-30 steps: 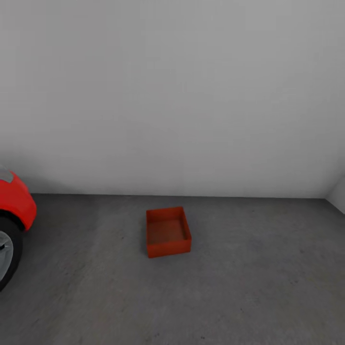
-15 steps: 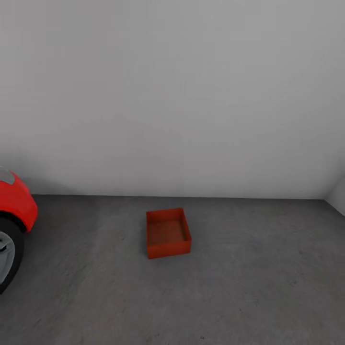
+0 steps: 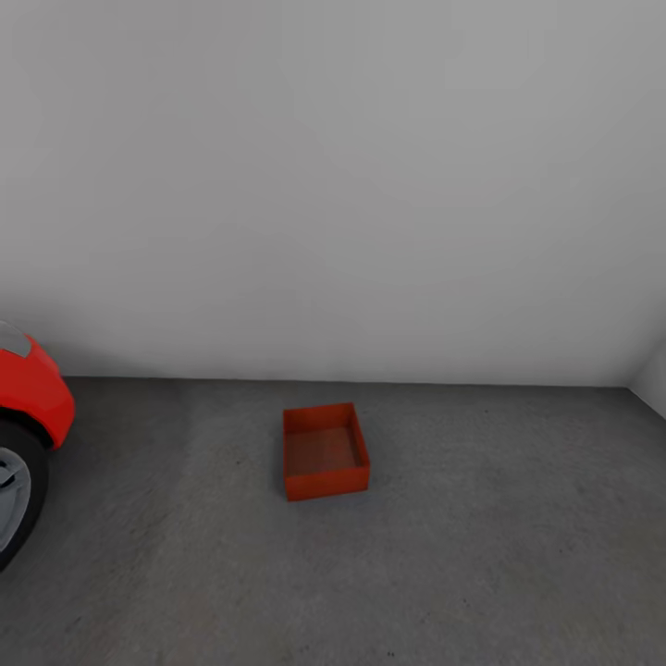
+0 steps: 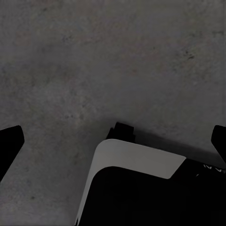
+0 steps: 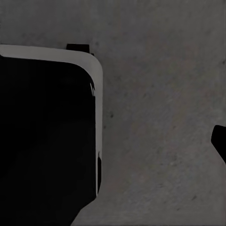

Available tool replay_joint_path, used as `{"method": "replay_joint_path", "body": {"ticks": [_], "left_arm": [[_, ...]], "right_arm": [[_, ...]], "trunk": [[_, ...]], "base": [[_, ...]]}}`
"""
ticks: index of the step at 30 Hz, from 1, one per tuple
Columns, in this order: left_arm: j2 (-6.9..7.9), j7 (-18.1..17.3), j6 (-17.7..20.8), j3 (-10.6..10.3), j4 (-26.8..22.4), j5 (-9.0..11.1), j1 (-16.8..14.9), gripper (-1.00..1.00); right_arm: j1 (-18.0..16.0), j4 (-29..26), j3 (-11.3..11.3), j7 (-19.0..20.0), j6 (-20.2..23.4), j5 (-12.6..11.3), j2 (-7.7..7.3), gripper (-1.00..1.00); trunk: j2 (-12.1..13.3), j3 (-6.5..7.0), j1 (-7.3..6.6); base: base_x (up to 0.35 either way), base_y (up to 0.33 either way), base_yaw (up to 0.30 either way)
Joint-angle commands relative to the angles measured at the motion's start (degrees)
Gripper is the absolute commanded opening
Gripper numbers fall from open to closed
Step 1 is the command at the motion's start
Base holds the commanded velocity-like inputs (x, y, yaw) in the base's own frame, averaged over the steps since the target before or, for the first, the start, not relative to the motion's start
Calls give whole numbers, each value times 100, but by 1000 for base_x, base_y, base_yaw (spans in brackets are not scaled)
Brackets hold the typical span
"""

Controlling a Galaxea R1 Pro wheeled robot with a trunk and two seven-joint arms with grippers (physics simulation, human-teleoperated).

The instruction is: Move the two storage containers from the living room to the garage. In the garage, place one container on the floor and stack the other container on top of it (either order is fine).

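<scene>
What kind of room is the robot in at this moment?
Most likely a garage: a dark grey concrete-like floor, a bare white wall, and the front of a red car. One orange-red storage container sits on the floor.

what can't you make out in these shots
- Car: head view, cut off by the left edge; one wheel and a bit of body visible.
- Container: its inside is partly hidden by its near wall.
- Left gripper: left wrist view, fingertips cut off at both side edges.
- Right gripper: right wrist view, one dark tip at the edge; state unclear.

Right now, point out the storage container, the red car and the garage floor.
storage container point(image 3: 324, 451): head view, on its inner bottom.
red car point(image 3: 37, 393): head view, on the red fender above the wheel.
floor point(image 3: 518, 518): head view, on bare grey concrete right of the container.
</scene>
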Motion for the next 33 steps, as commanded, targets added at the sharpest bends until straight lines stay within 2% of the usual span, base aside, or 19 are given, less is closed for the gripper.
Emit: {"method": "replay_joint_path", "body": {"ticks": [1,8,15,21,24,33], "left_arm": [[-2,11,-25,20,6,29,-4,100],[4,-2,35,19,13,31,30,100],[21,-35,52,19,10,31,351,100],[181,-48,35,19,14,38,698,100],[211,-68,5,19,15,34,826,100],[214,-75,-46,21,-14,-6,937,100]], "right_arm": [[-7,18,49,-2,-36,-66,2,100],[-7,18,47,-2,-38,-76,3,100],[-7,18,44,-1,-35,-85,0,100],[-7,19,37,109,-31,-102,-8,100],[-7,22,33,211,-30,-110,-12,100],[-7,26,23,354,-30,-121,-23,100]], "trunk": [[-3,2,0],[-3,60,0],[-3,119,0],[-3,171,0],[-3,197,0],[-3,275,0]], "base": [[0,0,66],[0,0,73],[0,0,78],[0,0,75],[0,0,69],[0,0,44]]}}
